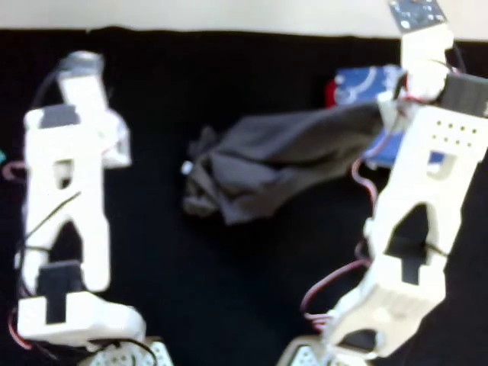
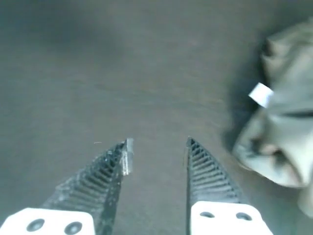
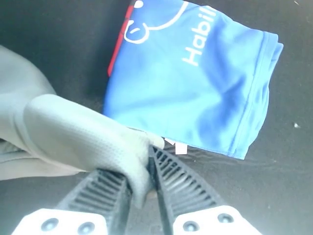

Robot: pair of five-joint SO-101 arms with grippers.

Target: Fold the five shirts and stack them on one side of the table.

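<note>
A crumpled grey shirt [image 1: 267,164] stretches from the table's middle up toward the right arm. My right gripper [image 3: 146,169] is shut on one end of the grey shirt [image 3: 73,139], holding it just above a folded blue shirt [image 3: 195,83] that lies on a red one [image 3: 119,44]. That folded blue shirt [image 1: 366,84] sits at the back right of the black table [image 1: 229,305]. My left gripper [image 2: 157,147] hangs open over bare tabletop at the left, with the grey shirt's bunched end [image 2: 283,132] and its white tag [image 2: 260,94] off to one side.
The left arm [image 1: 69,206] stands over the left side of the table and the right arm [image 1: 415,229] over the right side. A pale wall [image 1: 229,14] borders the table's far edge. Bare black surface lies along the front between the arms.
</note>
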